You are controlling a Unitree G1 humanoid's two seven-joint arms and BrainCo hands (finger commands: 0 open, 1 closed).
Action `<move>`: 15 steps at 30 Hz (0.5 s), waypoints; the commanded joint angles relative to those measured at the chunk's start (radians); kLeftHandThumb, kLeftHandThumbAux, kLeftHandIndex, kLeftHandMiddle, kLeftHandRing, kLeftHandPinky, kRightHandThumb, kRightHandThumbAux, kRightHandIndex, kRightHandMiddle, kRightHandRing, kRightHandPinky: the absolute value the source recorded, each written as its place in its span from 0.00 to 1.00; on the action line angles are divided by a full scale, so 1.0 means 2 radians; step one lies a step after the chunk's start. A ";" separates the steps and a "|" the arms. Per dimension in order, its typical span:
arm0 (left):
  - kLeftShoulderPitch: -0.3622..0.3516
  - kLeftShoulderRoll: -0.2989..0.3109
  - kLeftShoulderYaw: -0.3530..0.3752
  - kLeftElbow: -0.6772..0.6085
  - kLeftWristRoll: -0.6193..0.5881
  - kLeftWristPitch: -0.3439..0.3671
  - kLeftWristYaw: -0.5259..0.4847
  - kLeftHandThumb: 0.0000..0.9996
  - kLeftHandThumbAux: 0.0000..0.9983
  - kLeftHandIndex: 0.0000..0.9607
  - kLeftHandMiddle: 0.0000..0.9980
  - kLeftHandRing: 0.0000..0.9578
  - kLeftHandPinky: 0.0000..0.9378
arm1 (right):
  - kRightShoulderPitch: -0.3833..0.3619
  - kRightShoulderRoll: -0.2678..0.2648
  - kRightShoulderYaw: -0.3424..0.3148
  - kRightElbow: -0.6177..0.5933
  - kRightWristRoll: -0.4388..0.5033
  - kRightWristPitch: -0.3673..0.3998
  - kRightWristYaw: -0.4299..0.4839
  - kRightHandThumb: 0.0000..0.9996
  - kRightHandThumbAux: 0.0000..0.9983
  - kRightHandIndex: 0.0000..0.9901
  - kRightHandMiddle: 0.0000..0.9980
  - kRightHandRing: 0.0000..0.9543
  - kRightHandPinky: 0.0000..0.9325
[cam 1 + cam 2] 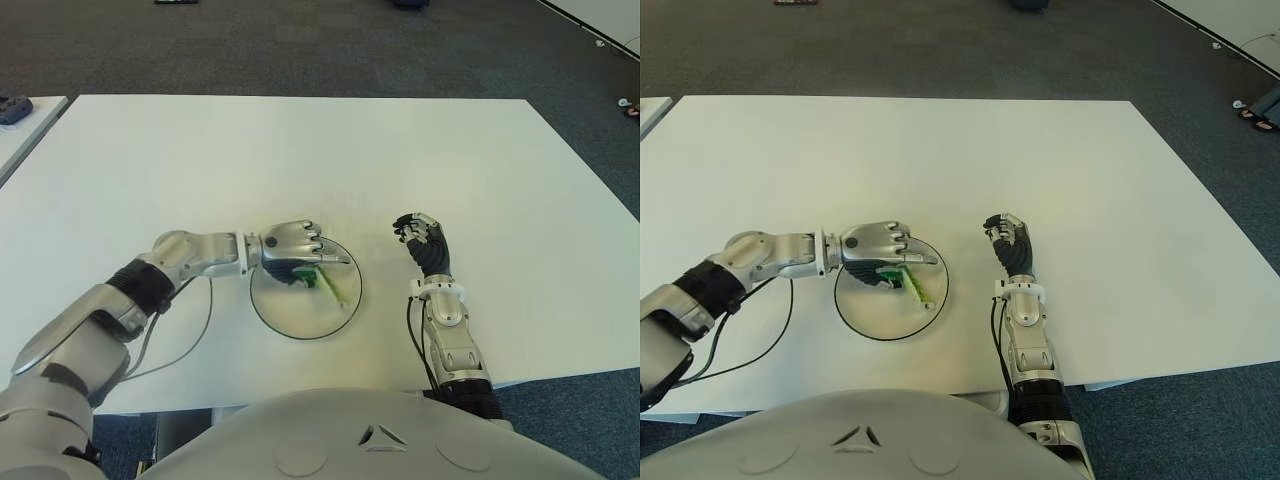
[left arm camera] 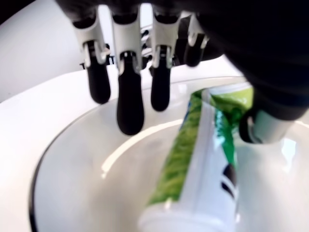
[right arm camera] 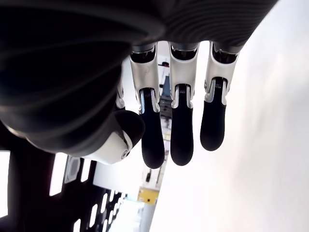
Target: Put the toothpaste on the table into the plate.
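A green and white toothpaste tube (image 1: 329, 286) lies inside the round clear plate (image 1: 291, 326) at the table's near middle. My left hand (image 1: 314, 264) hovers over the plate's far left part, directly above the tube's back end. In the left wrist view its fingers (image 2: 129, 104) hang straight and spread, apart from the tube (image 2: 203, 159), while the thumb (image 2: 268, 126) stands close beside it. My right hand (image 1: 421, 236) shows to the right of the plate with its fingers (image 3: 182, 133) relaxed and nothing in them.
The white table (image 1: 300, 150) stretches wide behind and to both sides of the plate. A black cable (image 1: 190, 335) loops on the table near my left forearm. Another white table's corner with a dark object (image 1: 14, 108) sits far left.
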 commanded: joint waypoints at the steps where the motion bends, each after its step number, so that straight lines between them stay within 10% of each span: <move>1: 0.001 0.007 0.013 -0.014 -0.012 0.009 -0.025 0.09 0.45 0.00 0.00 0.00 0.00 | -0.004 -0.003 0.000 0.007 0.000 0.000 0.003 0.71 0.74 0.43 0.47 0.47 0.48; 15: 0.013 0.002 0.040 0.003 -0.050 -0.009 0.007 0.11 0.44 0.00 0.00 0.00 0.01 | -0.005 -0.002 0.000 0.008 0.001 0.001 0.002 0.71 0.74 0.43 0.47 0.46 0.48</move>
